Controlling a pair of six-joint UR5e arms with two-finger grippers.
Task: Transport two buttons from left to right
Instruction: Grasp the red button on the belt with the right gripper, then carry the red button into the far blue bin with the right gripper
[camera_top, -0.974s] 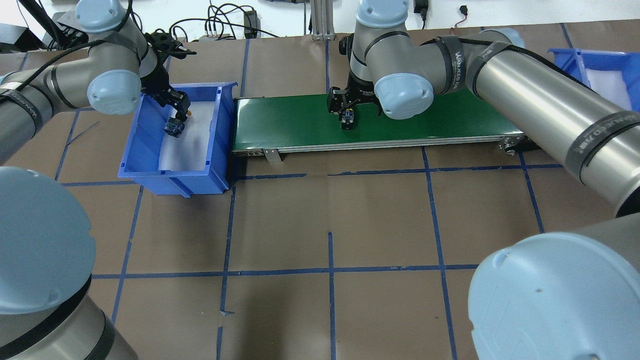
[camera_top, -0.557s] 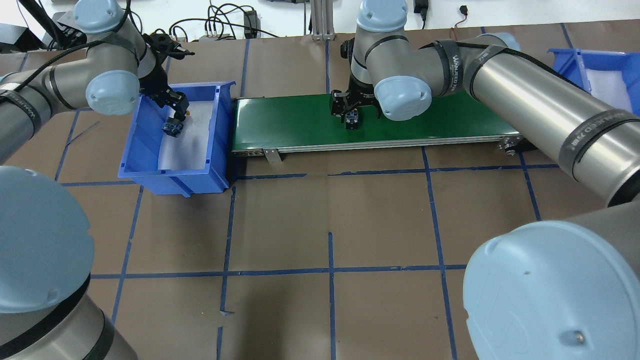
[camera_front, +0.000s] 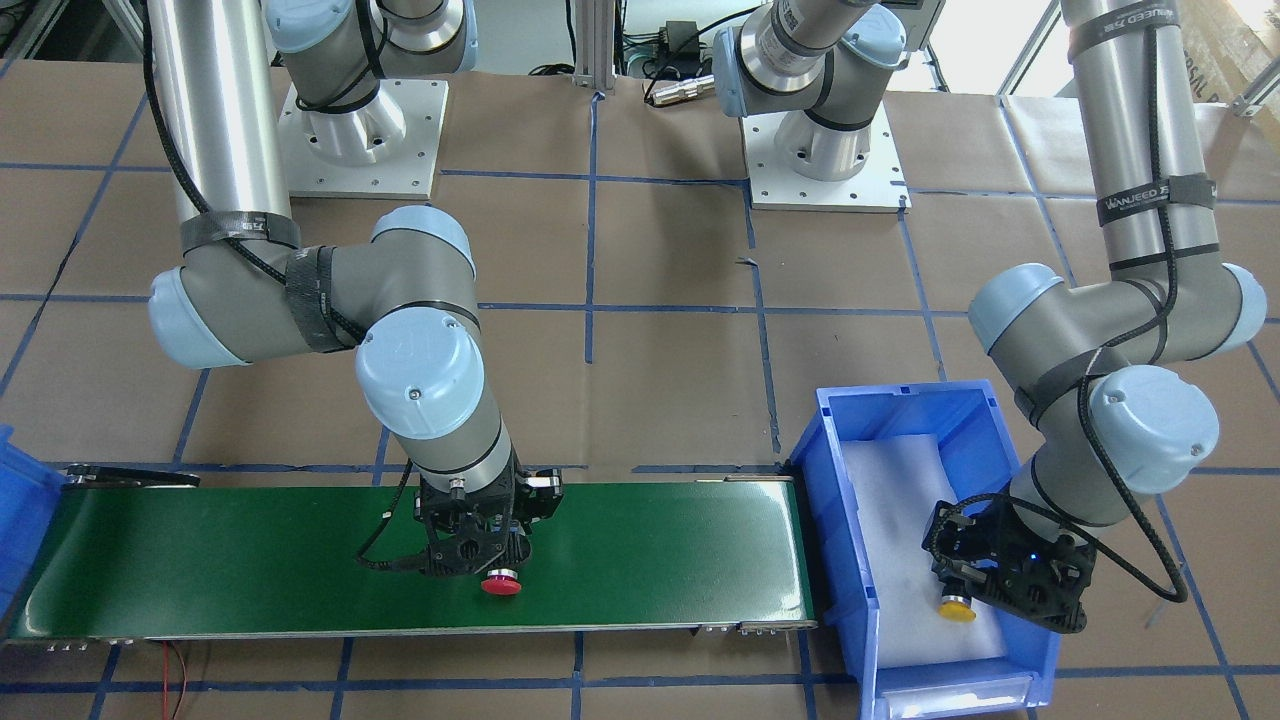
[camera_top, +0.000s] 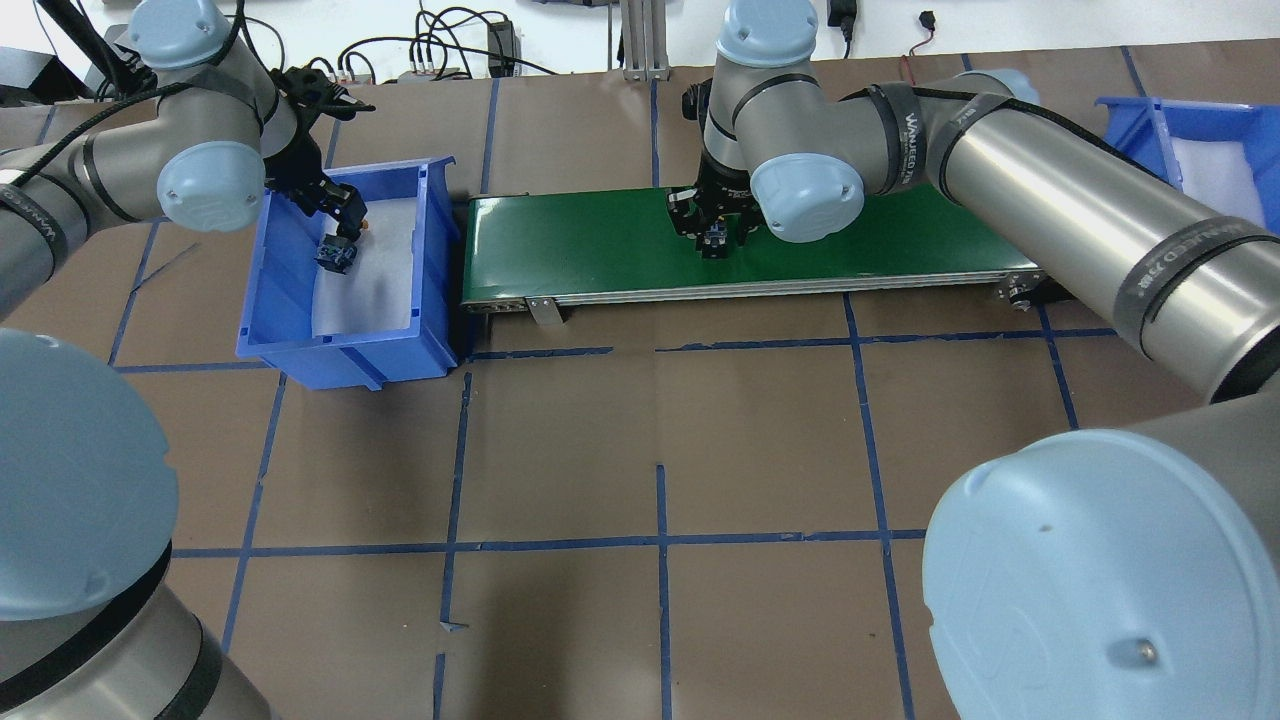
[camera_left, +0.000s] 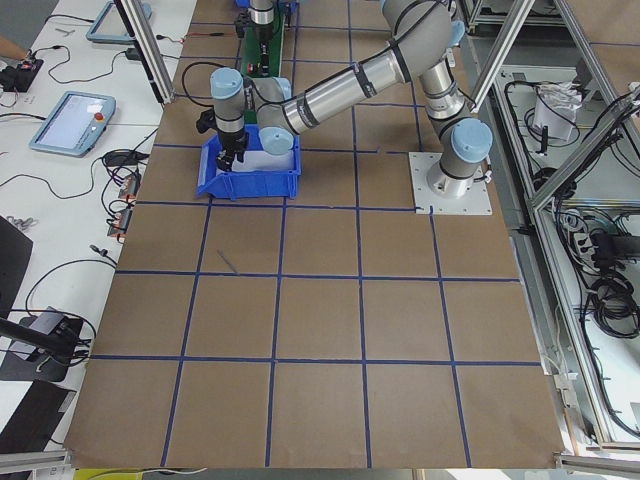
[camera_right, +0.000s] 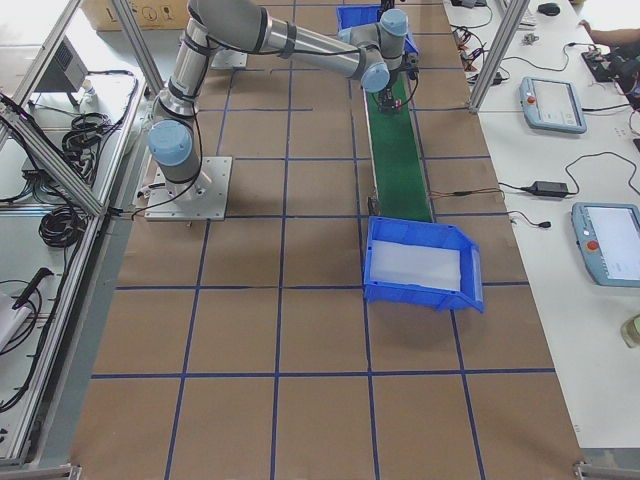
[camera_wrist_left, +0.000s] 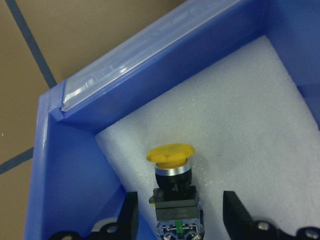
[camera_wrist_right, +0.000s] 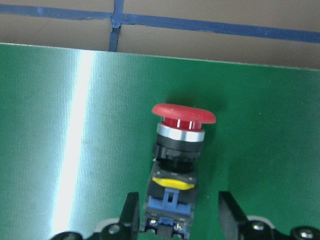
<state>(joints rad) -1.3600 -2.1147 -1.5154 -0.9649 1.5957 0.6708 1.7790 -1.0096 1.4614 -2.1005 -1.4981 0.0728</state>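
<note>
The red-capped button (camera_front: 500, 585) lies on its side on the green conveyor belt (camera_front: 250, 560), near the middle. My right gripper (camera_front: 478, 562) stands over it, open, one finger on each side of the body with belt showing in the gaps (camera_wrist_right: 175, 222). The yellow-capped button (camera_wrist_left: 170, 152) lies on the white foam inside the left blue bin (camera_top: 265, 290), near a corner. My left gripper (camera_wrist_left: 180, 220) is open around its black body, with a gap on each side. Both buttons show small in the overhead view: the red one (camera_top: 712, 243) and the yellow one (camera_top: 331, 256).
A second blue bin (camera_top: 1130, 115) with white foam stands past the belt's right end; it also shows in the exterior right view (camera_right: 420, 228). The left bin sits tight against the belt's left end. Brown paper with blue tape lines covers the table (camera_top: 660, 450).
My right gripper and the red button have shifted a little to the right along the belt. My left gripper, the yellow button and the left bin have shifted slightly left.
</note>
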